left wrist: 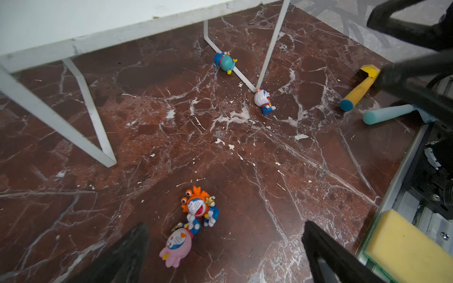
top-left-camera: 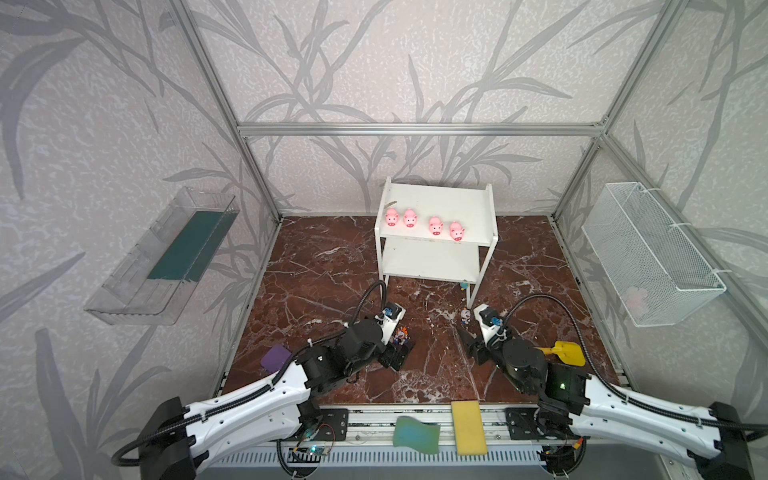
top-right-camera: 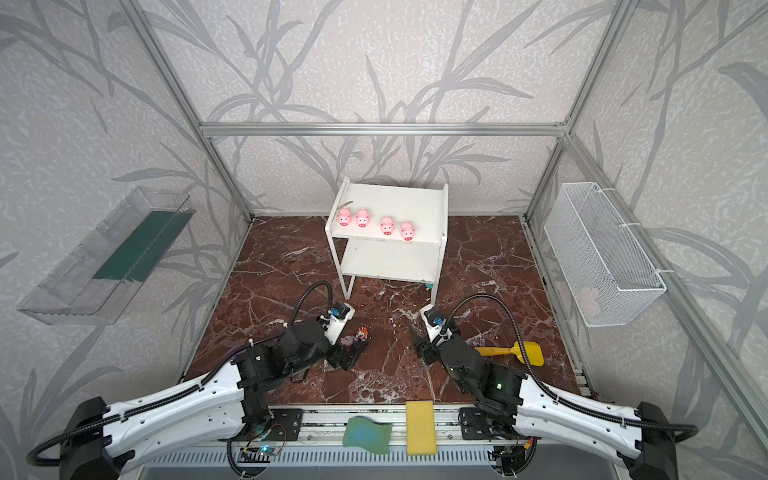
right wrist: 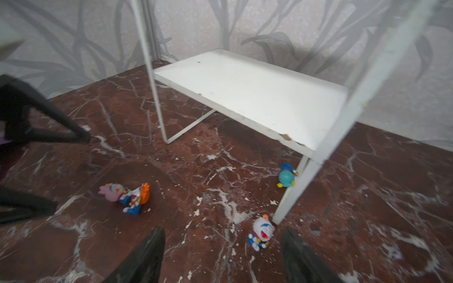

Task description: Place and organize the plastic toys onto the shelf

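Four pink pigs (top-left-camera: 410, 217) stand on the top board of the shelf (top-left-camera: 440, 199), well ahead of both my tools. The pink figurine (left wrist: 175, 243) and orange figurine (left wrist: 198, 207) lie touching on the tabletop (left wrist: 245, 147) just before my left tool (left wrist: 224, 226), its jaws wide apart. The white-blue figurine (right wrist: 261, 231) lies just ahead of my right tool (right wrist: 221, 231), jaws apart and empty.

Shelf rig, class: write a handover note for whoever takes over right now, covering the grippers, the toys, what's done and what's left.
Left gripper: open, empty, near the pink figurine and orange figurine, which lie touching on the tabletop.
Right gripper: open, empty, near the white-blue figurine by a leg of the shelf.
Teal figurine: on the tabletop, against the shelf's frame.
Done: four pigs in a row on the top tier.
Left: all four figurines.
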Action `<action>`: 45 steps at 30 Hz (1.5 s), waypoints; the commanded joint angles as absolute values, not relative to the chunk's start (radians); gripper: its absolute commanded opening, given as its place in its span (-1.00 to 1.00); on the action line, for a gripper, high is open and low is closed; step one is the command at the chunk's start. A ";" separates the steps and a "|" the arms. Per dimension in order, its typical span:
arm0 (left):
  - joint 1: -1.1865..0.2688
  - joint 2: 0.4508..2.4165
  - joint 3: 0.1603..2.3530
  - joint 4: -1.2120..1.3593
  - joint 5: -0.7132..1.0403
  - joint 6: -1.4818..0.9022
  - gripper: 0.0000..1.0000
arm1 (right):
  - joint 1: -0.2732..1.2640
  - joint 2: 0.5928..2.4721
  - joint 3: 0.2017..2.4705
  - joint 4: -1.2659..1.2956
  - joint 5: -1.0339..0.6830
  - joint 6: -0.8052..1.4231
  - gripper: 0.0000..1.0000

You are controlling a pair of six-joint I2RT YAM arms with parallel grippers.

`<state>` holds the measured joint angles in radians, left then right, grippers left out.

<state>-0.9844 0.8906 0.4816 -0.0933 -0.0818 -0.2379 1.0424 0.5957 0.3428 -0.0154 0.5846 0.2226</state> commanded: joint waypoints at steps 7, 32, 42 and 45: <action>-1.012 0.910 0.481 0.027 -0.120 -0.279 0.99 | 0.417 0.656 0.400 -0.217 0.161 0.503 0.28; -1.010 0.650 0.428 -0.139 -0.273 -0.242 0.99 | 0.075 1.786 1.005 0.018 -0.638 0.402 -0.08; -1.009 0.656 0.423 -0.117 -0.281 -0.235 0.99 | 0.124 1.834 1.034 -0.072 -0.622 0.329 -0.06; -1.009 0.653 0.423 -0.117 -0.282 -0.233 0.99 | 0.139 1.851 1.043 -0.085 -0.610 0.317 -0.06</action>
<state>-1.0073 0.6586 0.4343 -0.1272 -0.2615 -0.2356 0.1268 1.8275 1.0149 -0.0406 -0.6106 0.3485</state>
